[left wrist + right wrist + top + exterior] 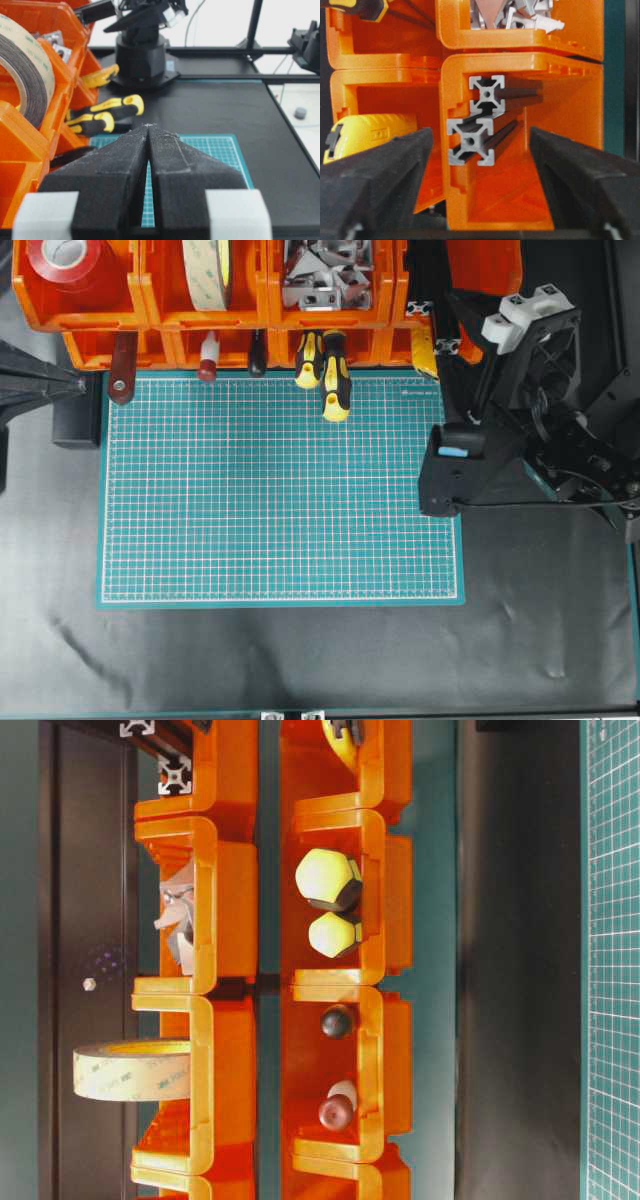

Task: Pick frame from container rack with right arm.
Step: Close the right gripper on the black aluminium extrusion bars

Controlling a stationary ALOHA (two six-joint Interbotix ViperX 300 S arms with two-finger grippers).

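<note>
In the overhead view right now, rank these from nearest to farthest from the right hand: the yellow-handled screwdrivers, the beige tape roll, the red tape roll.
From the right hand, beside the rack's right end:
1. Yellow-handled screwdrivers, lower row, just left of the hand.
2. Beige tape roll, upper row, middle-left bin.
3. Red tape roll, upper row, far left bin.

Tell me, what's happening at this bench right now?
The right claw is open and lined up in front of an orange bin of the container rack holding two frames; the nearer frame sits between its fingers, not yet gripped. The left claw is shut, parked beside the green mat.
</note>
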